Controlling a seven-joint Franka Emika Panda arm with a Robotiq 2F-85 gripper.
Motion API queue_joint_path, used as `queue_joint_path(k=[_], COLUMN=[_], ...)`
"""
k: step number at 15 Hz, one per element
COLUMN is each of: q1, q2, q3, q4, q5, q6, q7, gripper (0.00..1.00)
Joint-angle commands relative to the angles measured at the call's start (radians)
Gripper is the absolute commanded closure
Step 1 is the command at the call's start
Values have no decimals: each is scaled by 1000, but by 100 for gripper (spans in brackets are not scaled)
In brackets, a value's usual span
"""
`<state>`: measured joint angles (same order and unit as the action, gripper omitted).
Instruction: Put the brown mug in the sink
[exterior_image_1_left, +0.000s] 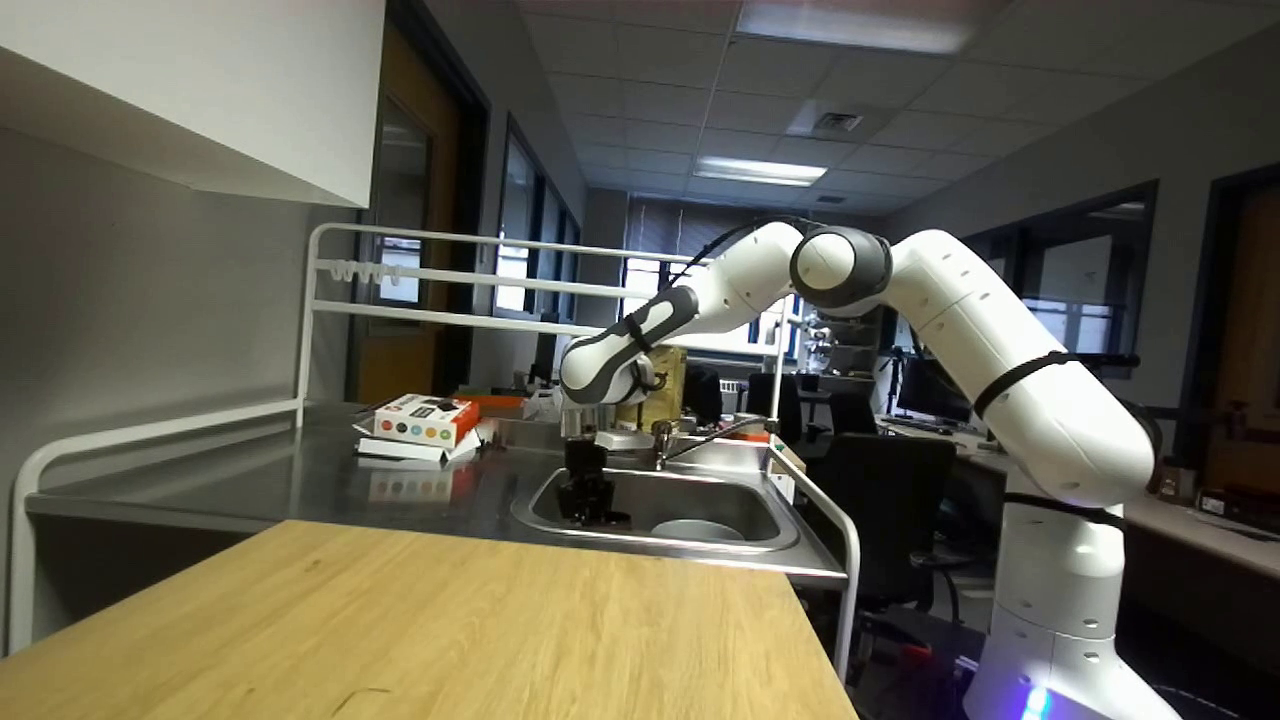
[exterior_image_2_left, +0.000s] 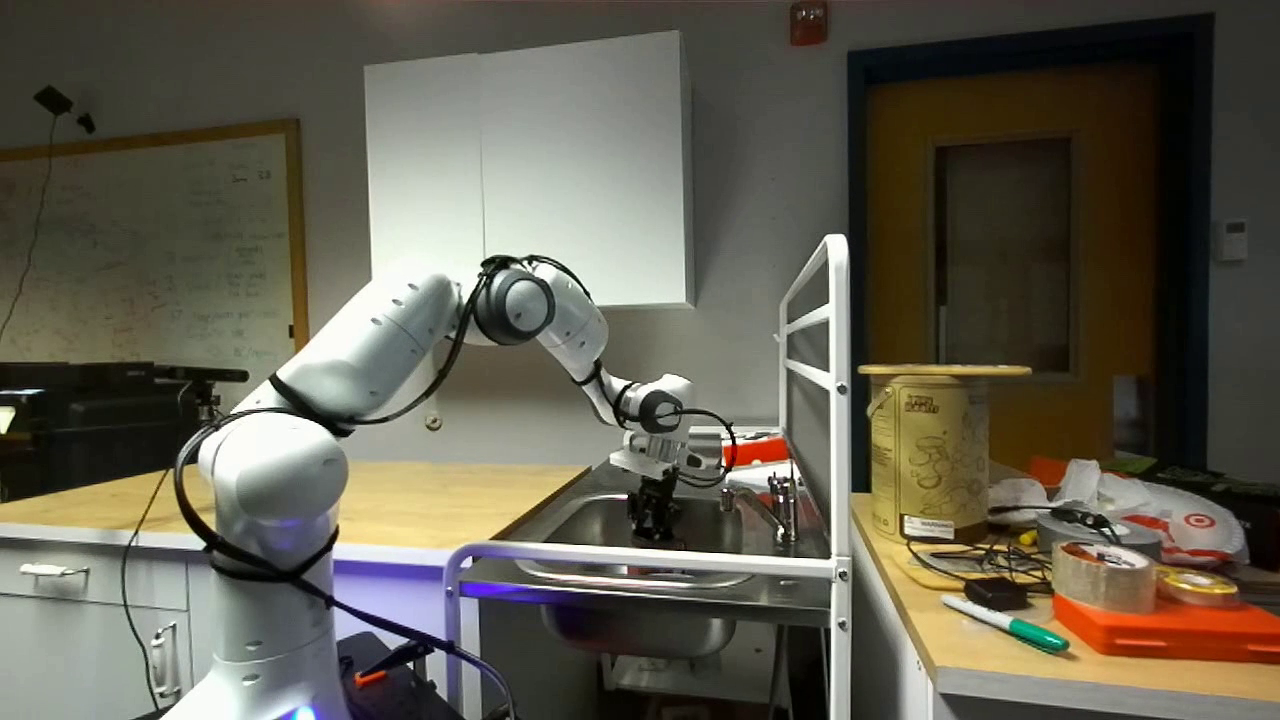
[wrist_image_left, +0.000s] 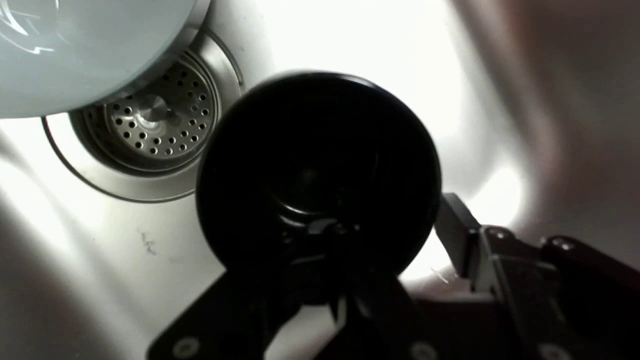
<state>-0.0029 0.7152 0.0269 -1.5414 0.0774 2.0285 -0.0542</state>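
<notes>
The mug (wrist_image_left: 320, 140), very dark in the wrist view, stands with its round opening facing the camera inside the steel sink (wrist_image_left: 125, 240). The sink also shows in both exterior views (exterior_image_1_left: 700, 490) (exterior_image_2_left: 595, 525). My gripper (wrist_image_left: 385, 245) is at the mug's near side with its fingers apart. One finger reaches over the mug's opening; the other is outside, close to or touching the outer wall. In both exterior views the gripper (exterior_image_1_left: 587, 485) (exterior_image_2_left: 655, 510) points down into the sink, and the mug is hard to separate from it.
A pale bowl (wrist_image_left: 90, 55) lies in the sink, partly over the drain (wrist_image_left: 155, 115). A faucet (exterior_image_2_left: 780, 510) stands at the sink's edge. A white rack frame (exterior_image_1_left: 540, 283) borders the counter. A box (exterior_image_1_left: 415, 420) lies on the steel counter. A wooden tabletop (exterior_image_1_left: 450, 620) adjoins it.
</notes>
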Motion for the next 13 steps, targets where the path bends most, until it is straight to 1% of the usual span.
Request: queue_joint_path(k=[1, 4, 13], q1=[8, 26, 64], q2=[6, -19, -105], q3=[6, -3, -11], q4=[51, 43, 13], q5=[-16, -39, -115], q6=[-31, -38, -35], q7=[-7, 8, 29], gripper=[23, 1, 0])
